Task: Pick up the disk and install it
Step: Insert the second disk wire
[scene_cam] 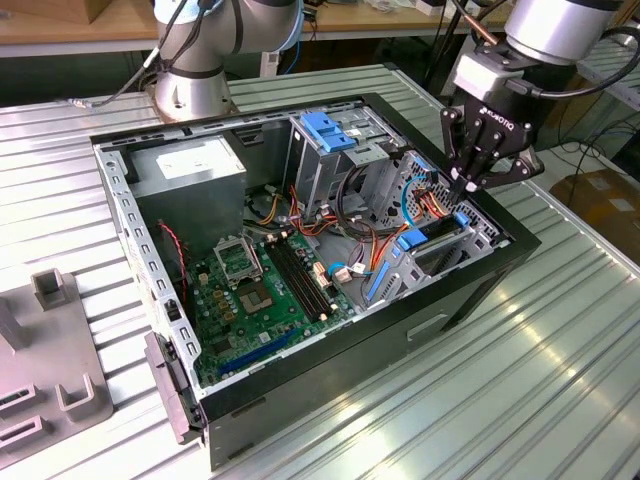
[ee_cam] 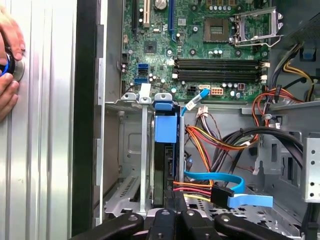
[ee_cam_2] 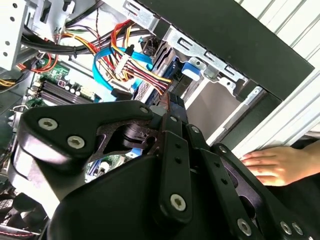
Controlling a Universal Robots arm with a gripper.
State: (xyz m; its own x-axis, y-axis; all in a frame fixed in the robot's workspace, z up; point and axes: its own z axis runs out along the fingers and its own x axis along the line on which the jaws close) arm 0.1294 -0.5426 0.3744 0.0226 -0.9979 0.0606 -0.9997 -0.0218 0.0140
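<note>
One dark grey hard drive with bright blue plastic rail (ee_cam: 165,150), standing on edge in the open black computer case's (scene_cam: 480,290) metal bay; black gripper (scene_cam: 470,185) directly above, fingers pressed together on its upper edge, long axis along the bay.

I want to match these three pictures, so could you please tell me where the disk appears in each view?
Exterior view: the disk stands on edge in the bay at the case corner on the exterior view's right.
First wrist view: the disk is seen edge-on, between the bay's metal walls and the coloured wires.
Second wrist view: the disk sits beside the coloured wires.
Shared landmark: the green motherboard.
</note>
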